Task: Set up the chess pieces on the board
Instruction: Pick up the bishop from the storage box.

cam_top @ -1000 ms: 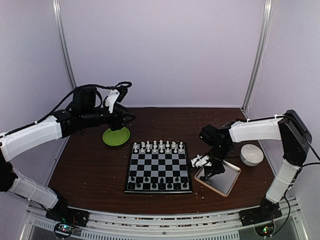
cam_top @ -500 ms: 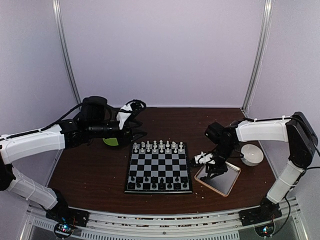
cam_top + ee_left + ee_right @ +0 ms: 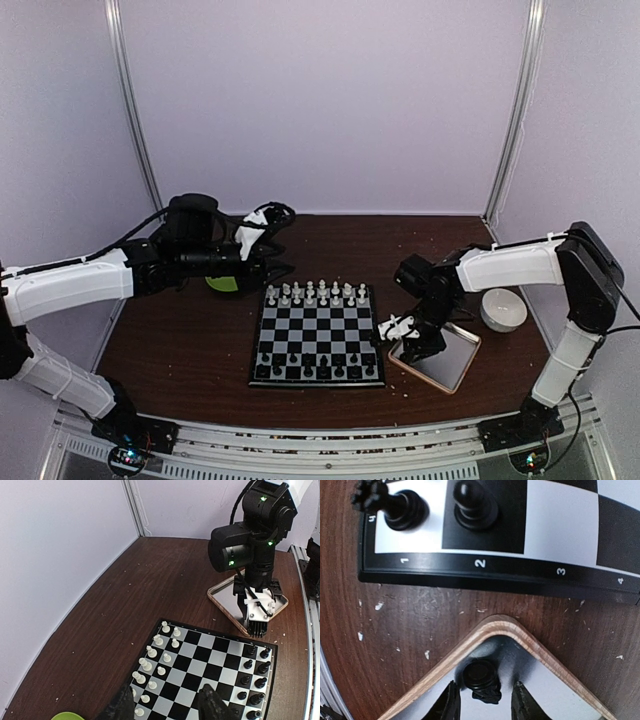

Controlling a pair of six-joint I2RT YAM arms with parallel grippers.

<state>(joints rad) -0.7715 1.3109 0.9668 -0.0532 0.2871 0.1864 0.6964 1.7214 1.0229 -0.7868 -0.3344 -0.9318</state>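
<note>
risk: my right gripper (image 3: pixel 485 686), open astride the black piece (image 3: pixel 481 679) in the tray (image 3: pixel 495 625) corner, may snag the tray and flick it.

White digits 1, 2, 3 and 4 stand along the black border of the board (image 3: pixel 445 569); a corner mark is unclear.

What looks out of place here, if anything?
One black chess piece sits in the tan-rimmed tray, off the board, while the other pieces stand in rows on it. The right gripper hovers over it, jaws open either side.
</note>
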